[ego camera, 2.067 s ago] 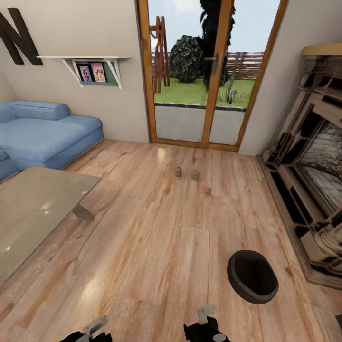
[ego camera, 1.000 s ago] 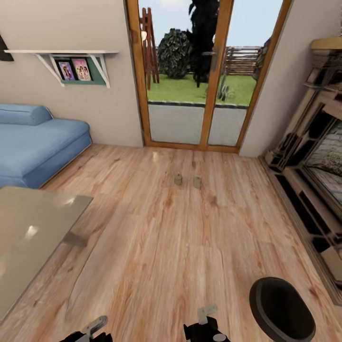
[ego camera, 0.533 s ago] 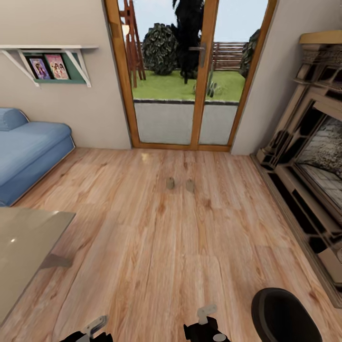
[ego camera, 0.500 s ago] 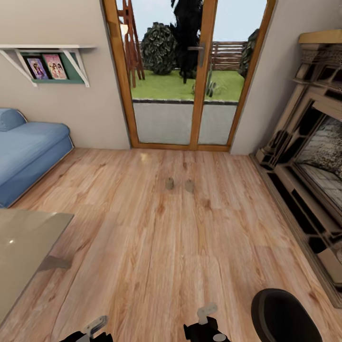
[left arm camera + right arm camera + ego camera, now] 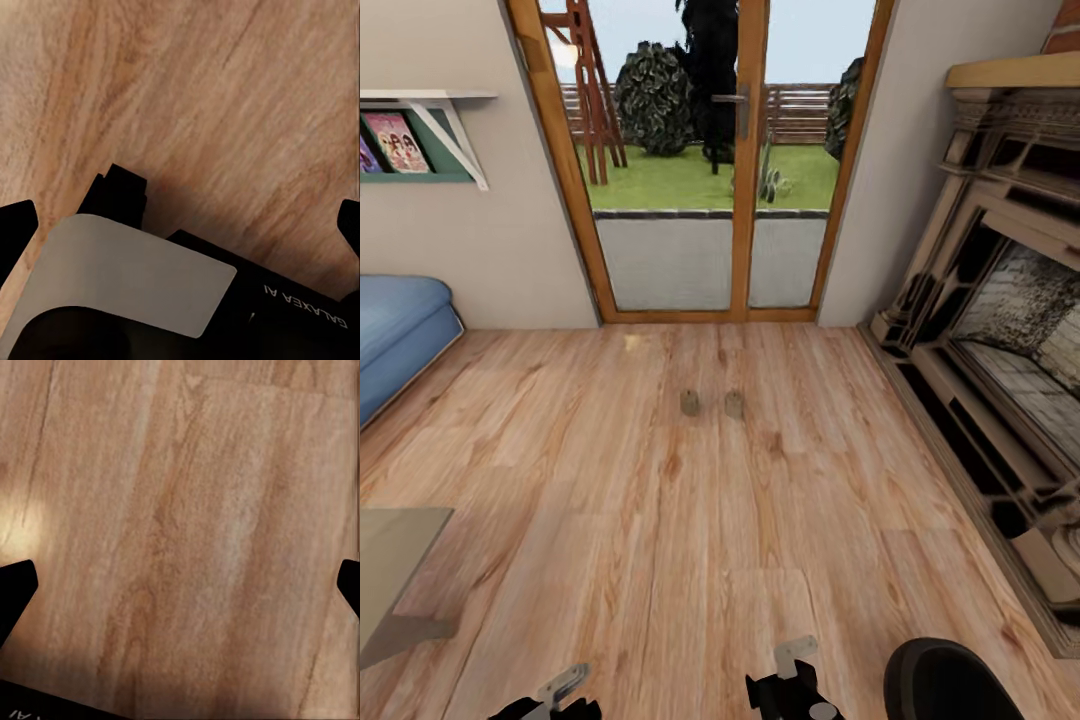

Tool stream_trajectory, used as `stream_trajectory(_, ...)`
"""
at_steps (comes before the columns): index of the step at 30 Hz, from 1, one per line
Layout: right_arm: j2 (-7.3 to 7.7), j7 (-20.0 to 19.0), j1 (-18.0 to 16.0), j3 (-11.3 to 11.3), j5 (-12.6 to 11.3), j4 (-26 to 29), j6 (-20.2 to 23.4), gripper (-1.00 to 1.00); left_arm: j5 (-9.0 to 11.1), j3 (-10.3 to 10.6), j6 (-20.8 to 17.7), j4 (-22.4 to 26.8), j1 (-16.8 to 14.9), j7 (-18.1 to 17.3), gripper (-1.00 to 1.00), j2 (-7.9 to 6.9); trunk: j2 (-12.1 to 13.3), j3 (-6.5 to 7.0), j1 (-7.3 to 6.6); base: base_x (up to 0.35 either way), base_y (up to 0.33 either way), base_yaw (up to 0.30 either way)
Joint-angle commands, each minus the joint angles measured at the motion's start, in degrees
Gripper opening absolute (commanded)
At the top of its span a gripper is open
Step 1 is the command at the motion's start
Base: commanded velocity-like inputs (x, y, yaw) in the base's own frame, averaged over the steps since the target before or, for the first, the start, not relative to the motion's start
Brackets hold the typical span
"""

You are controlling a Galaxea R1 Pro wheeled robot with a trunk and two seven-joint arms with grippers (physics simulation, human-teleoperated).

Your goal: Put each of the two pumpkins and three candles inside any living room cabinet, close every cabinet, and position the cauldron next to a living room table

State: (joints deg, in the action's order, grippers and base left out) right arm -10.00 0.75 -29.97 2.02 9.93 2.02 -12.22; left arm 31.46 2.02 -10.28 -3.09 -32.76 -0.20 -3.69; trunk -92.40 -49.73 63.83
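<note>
Robot is facing two candles (image 5: 711,403) on floor w/ cauldron (image 5: 955,680) near its right side. Both grippers, left (image 5: 180,225) & right (image 5: 180,577), are hanging spread wide, carrying nothing, prob. readied for pickup.

Floor (image 5: 660,520): wood planks, light warm grain, semi-gloss, with a faint glare patch just in front of the door (image 5: 690,160). Door: orange-brown wood frame, clear glass panes. Two candles (image 5: 711,403) on the floor: matt grey-beige, waxy. Cauldron (image 5: 950,685): matt black. Sofa (image 5: 395,330), left of the door: blue cloth. Fireplace (image 5: 1000,330), right of the door: carved stone-look surround, rough brick inside. Table (image 5: 390,570): smooth, glossy grey-beige top.
</note>
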Motion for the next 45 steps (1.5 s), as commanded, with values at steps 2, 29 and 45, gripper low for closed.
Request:
stream_trajectory(2,0.00,0.02,0.00,0.00,-0.02,0.00,-0.04,1.00,0.00,0.00,0.00,-0.03,0.03,-0.02,1.00,0.00,0.00,0.00,0.00,0.336,0.000,-0.029)
stream_trajectory(29,0.00,0.04,0.00,0.00,0.14,0.00,-0.05,1.00,0.00,0.00,0.09,-0.02,0.00,-0.07,1.00,-0.21,0.00,0.00,0.00,0.336,0.016,-0.002)
stream_trajectory(45,0.00,-0.05,0.00,0.00,0.23,-0.23,0.07,1.00,0.00,0.00,0.09,-0.05,0.03,-0.07,1.00,-0.18,0.00,0.00,0.00,0.337,0.000,0.000)
